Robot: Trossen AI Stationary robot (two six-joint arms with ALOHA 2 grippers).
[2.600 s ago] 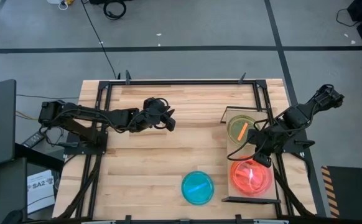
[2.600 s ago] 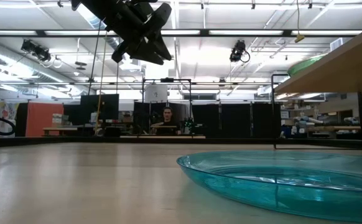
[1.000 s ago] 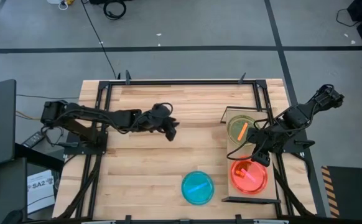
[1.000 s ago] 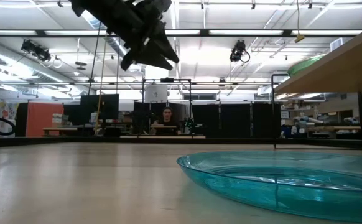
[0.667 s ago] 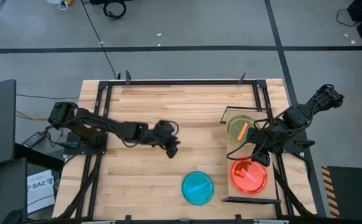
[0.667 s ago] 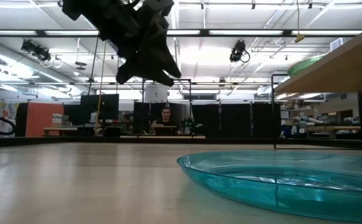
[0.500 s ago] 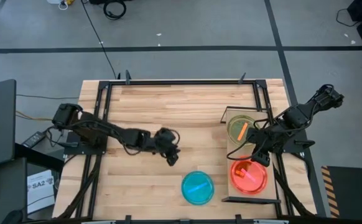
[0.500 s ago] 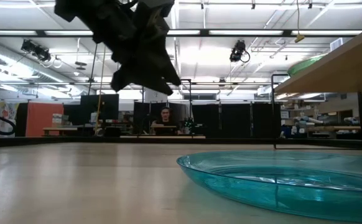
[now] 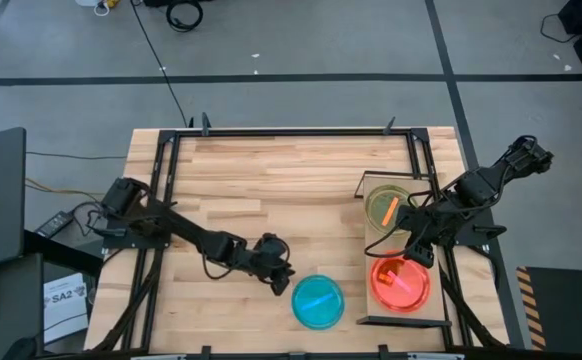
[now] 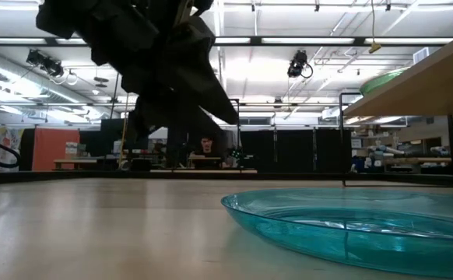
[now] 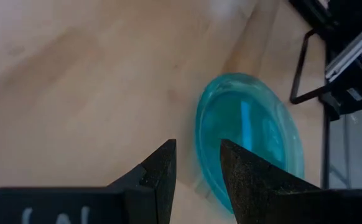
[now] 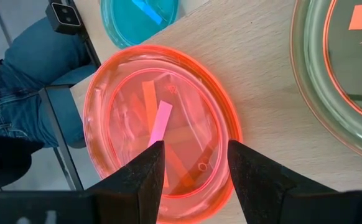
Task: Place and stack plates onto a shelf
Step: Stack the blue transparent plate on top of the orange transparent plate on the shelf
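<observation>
Teal plate (image 11: 249, 140) lies just beyond the left gripper (image 11: 197, 163), fingers slightly apart; a shallow approach could shove it instead of gripping its rim.

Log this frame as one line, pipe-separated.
left pincer: open, beside teal plate on table | right pincer: open, above orange-pink stack on shelf | green plate: on shelf

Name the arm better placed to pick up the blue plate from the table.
Left. The left gripper hangs open right beside the blue plate, while the right gripper sits over the shelf, above the orange plate.
</observation>
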